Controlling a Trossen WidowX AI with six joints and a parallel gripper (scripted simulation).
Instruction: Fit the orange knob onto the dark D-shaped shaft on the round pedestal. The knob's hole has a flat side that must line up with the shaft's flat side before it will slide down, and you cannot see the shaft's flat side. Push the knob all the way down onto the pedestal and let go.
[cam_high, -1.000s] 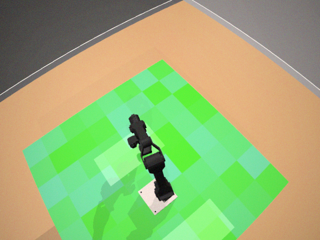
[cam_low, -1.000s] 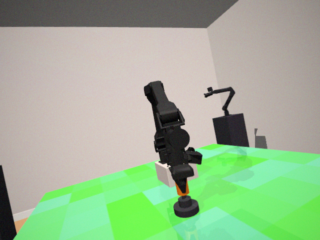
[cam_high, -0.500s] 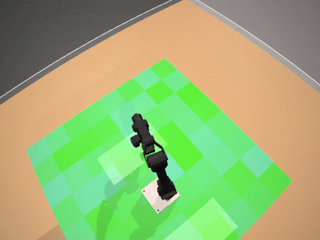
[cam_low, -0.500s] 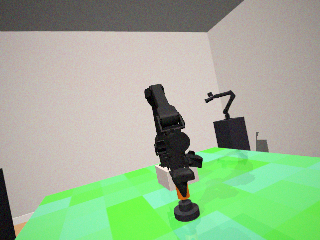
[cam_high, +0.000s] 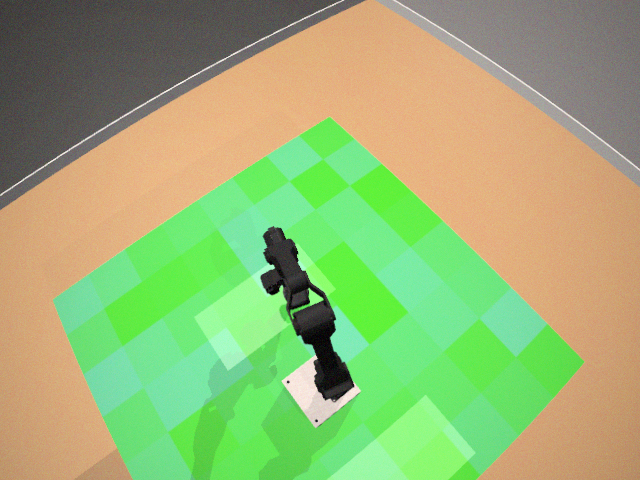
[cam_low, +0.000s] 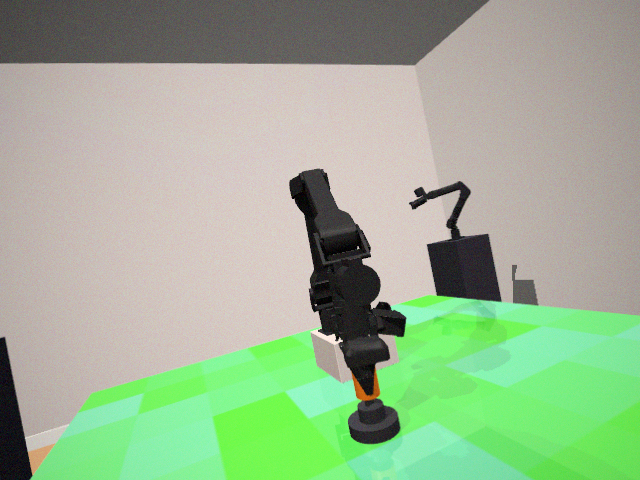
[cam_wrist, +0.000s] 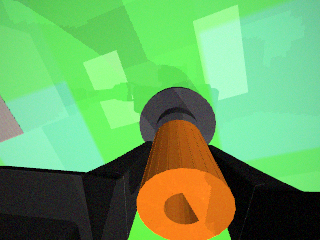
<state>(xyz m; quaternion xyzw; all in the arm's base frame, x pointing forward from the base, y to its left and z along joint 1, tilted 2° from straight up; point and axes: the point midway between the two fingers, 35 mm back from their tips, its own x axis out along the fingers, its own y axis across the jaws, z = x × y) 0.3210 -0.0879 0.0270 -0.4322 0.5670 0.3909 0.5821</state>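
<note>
The worktop (cam_high: 454, 268) (cam_low: 175, 418) (cam_wrist: 280, 145) is a flat patchwork of bright green and pale aqua squares, glossy enough to carry faint reflections. Over it the black arm (cam_high: 314, 322) (cam_low: 338, 232), matte and blocky with rounded joints, rises from a pale, box-shaped base (cam_high: 302, 395) (cam_low: 328, 356), folds over high up and points its front end down. The jaws (cam_low: 368, 384) are clamped on the orange knob (cam_low: 358, 391) (cam_wrist: 181, 150), one dark finger on either side. Below sits the round pedestal (cam_low: 374, 428) (cam_wrist: 150, 116), dark grey and smooth, a broad disc with a narrower step on top (rather like a squat, two-tier cake). The knob is a slightly tapering cylinder with fine lengthwise ridges and a flat end face, where a D-shaped hole shows. It is held upright or nearly so above the pedestal's step, not down on it; the dark shaft (cam_low: 368, 401) shows only as a short stub under its lower rim.
</note>
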